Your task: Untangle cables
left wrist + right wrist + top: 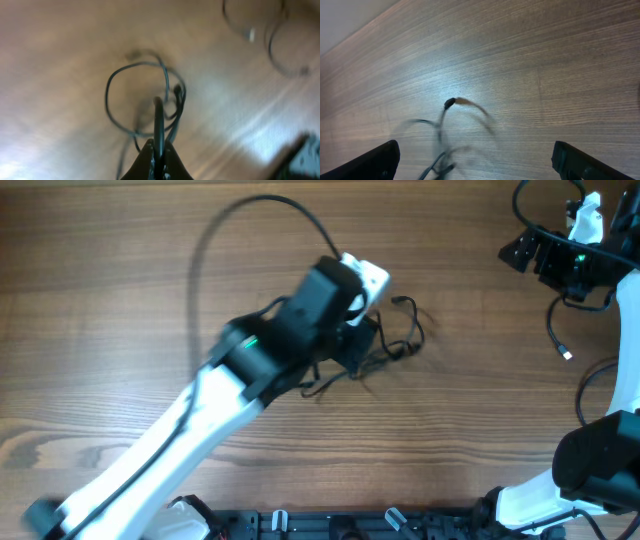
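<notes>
The left gripper (365, 348) is pressed shut. In the left wrist view its two fingertips (150, 156) meet at 6 o'clock, and one black strand of the cable tangle (159, 114) runs straight up from between them toward 12 o'clock, so the jaws are clamped on that strand. Beyond the pinch the strand joins a round loop at about 11 o'clock from the tips. A tighter bunch of strands lies at 1 o'clock, where a small dark plug end points roughly to 12. The far detail is soft with blur.

From overhead, the tangle hangs above the wooden table (120, 240) near the middle, spilling out at 3 o'clock from the left gripper. Its long axis runs from about 8 o'clock to 2 o'clock, with the widest loop at the 2 o'clock end and loose tails trailing under the arm at the 8 o'clock end.

The right gripper (517, 250) sits well apart from this, at the 2 o'clock corner of the table. Its fingers (375, 161) stand wide apart and hold nothing. A second cable (553, 328) lies below it, its long axis close to 12-to-6 — the silvery plug (567, 355) is at the lower end, pointing about 5 o'clock. In the right wrist view a smeared black cord shows low between the open fingers, touching neither, with its dark tip toward 12 o'clock.
</notes>
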Robot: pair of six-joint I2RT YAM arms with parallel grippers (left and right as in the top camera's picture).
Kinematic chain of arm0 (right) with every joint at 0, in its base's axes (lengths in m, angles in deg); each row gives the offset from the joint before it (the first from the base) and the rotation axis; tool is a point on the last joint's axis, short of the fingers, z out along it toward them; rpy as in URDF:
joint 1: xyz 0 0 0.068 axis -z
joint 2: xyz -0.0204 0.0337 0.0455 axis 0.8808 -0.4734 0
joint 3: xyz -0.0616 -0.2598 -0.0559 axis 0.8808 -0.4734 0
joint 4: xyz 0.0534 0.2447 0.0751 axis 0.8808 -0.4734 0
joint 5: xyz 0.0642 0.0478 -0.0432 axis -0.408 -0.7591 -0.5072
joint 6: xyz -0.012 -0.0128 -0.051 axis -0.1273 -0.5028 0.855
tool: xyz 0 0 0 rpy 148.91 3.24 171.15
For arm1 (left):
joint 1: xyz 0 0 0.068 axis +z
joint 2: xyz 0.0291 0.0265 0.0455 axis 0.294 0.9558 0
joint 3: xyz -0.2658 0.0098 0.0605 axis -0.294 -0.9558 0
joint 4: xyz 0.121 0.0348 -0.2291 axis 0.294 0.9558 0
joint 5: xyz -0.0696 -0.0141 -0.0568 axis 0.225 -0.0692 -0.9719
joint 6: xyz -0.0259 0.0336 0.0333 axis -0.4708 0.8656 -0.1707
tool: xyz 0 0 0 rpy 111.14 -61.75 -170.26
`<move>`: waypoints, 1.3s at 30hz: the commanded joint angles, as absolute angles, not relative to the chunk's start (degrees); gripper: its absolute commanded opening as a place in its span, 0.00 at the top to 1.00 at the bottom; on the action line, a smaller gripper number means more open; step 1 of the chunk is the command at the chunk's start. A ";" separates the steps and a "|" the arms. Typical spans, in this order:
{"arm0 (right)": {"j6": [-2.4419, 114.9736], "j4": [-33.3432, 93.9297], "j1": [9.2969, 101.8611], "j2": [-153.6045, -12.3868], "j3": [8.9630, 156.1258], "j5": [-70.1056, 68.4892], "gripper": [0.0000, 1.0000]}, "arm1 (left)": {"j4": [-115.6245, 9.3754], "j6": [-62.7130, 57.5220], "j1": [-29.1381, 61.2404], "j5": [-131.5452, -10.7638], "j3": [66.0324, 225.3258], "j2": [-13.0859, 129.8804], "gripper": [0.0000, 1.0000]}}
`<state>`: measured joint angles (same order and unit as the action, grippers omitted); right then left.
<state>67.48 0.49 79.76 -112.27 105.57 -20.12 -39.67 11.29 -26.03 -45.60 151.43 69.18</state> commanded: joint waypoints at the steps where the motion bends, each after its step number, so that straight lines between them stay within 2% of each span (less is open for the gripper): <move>1: 68.64 0.40 79.57 -111.44 106.42 -19.77 0.00 | -42.14 7.51 -26.14 -30.13 152.59 58.98 0.96; 7: 68.72 0.19 77.91 -111.44 106.42 -20.80 0.01 | -44.72 7.16 -26.14 -16.49 152.56 48.77 0.96; 11: 73.23 0.19 73.91 -111.44 106.42 -29.80 0.03 | -44.28 0.26 -26.12 -9.52 152.54 48.86 0.96; 14: 73.23 -0.10 69.32 -111.44 106.42 -30.61 0.04 | -44.31 -3.07 -24.79 -5.96 152.54 51.06 0.96; 17: 73.40 -0.54 64.29 -111.44 106.42 -30.61 0.04 | -45.29 -4.84 -19.35 -14.35 152.56 52.75 0.96; 26: 79.37 1.65 51.37 -111.44 106.42 -27.97 0.05 | -45.77 -10.58 1.42 -59.31 154.01 52.66 0.96; 30: 79.15 3.84 48.25 -111.44 106.42 -26.89 0.05 | -44.74 -12.92 4.22 -65.23 154.01 52.66 0.96; 39: 73.82 5.56 46.04 -113.19 105.68 -26.70 0.08 | -43.17 -13.36 4.48 -65.17 154.01 52.66 0.96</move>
<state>75.96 5.21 46.89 -112.29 105.57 -27.20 -43.21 -12.38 4.11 -63.42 152.35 53.29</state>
